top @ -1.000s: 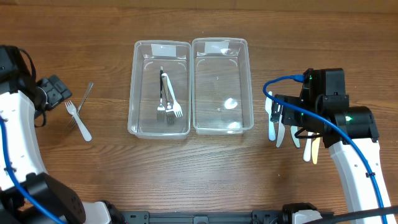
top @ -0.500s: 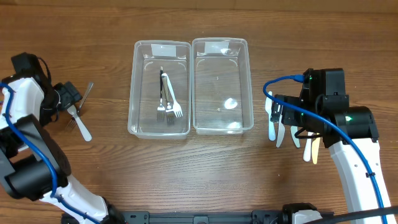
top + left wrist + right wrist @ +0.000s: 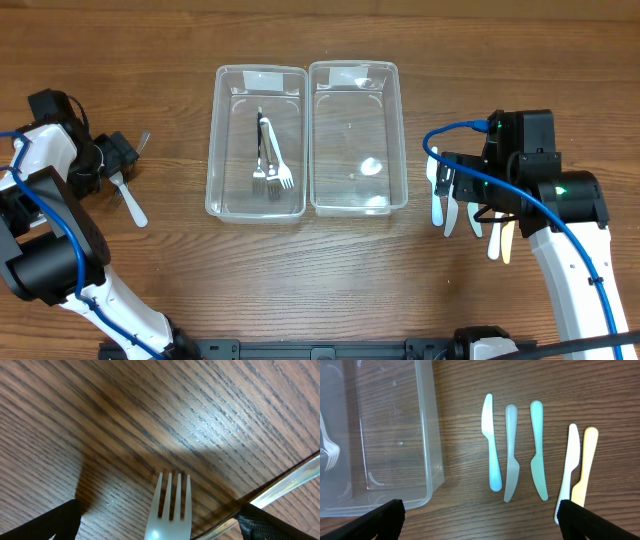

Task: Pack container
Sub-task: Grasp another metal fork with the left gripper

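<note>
Left gripper [image 3: 116, 156]: jaws fully apart, holding nothing. White plastic fork [image 3: 171, 502] lies centred between them on the wood table [image 3: 150, 420]. Its four tines point away from the jaws, long axis along the reach. Metal utensil [image 3: 280, 487] slants past the right jaw; bare wood by the left. Right gripper [image 3: 482, 525]: jaws wide, empty. Five pastel knives [image 3: 511, 452] lie lengthwise ahead, clear container [image 3: 427, 435] wall ahead of the left jaw.

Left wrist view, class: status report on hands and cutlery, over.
Left hand open over white fork; metal fork close alongside. Right hand open above five knives. Forks already in left container.
</note>
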